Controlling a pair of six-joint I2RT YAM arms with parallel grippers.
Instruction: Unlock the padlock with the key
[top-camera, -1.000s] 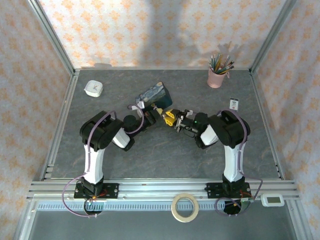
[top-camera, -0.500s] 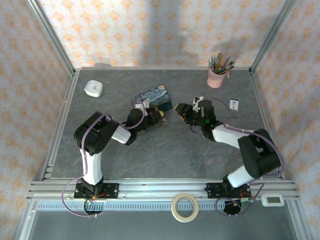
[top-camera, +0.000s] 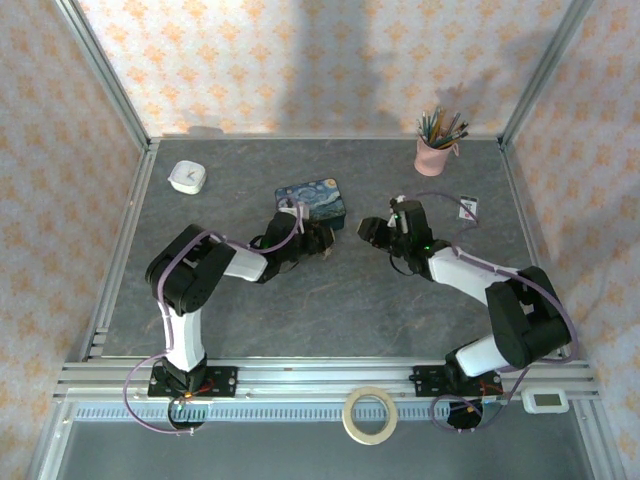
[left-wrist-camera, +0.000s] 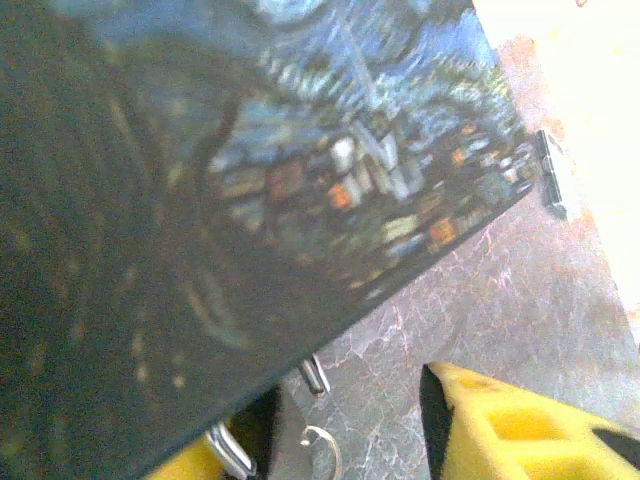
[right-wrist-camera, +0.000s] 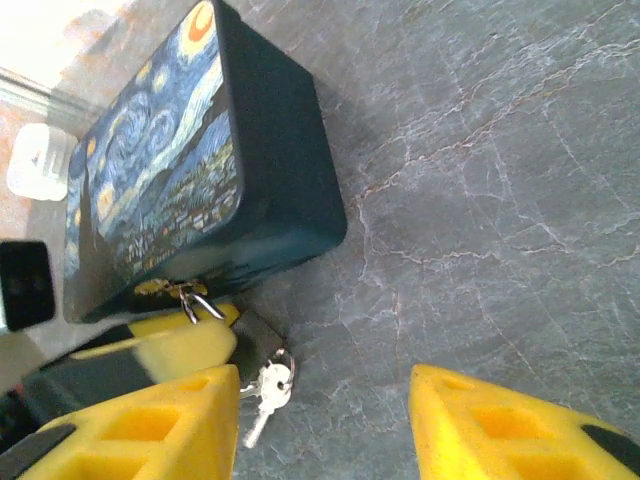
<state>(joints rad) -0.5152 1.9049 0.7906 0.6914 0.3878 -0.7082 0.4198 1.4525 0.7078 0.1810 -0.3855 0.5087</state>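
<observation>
Top view: left gripper (top-camera: 322, 240) lay at the near edge of the blue starry box (top-camera: 312, 198), mid table (top-camera: 250, 310). Right gripper (top-camera: 368, 232) sat just right of it, pointing at the box, apart from it. The padlock was too small to make out here. Pink cup of pencils (top-camera: 433, 155) far right, small white dish (top-camera: 187, 177) far left, small card (top-camera: 467, 207) at right, tape roll (top-camera: 370, 414) on the near rail.

Left wrist view: box very close and blurred. Left gripper (left-wrist-camera: 330, 420) had its yellow fingers (left-wrist-camera: 520, 430) spread, a metal ring between them. A thin metal loop (left-wrist-camera: 313, 374) hung under the box edge. There was a dark shape by the other finger; I could not tell if it was the padlock.

Right wrist view: right gripper (right-wrist-camera: 325, 400) was wide open, nothing between its fingers. Padlock (right-wrist-camera: 256, 342) sat at the box's near corner, its thin shackle hooked into the box's clasp. Silver keys (right-wrist-camera: 265, 386) lay on the table at the padlock's lower end; whether one was inserted, I could not tell. A yellow finger (right-wrist-camera: 165, 345) of the left gripper lay against the padlock's side.
</observation>
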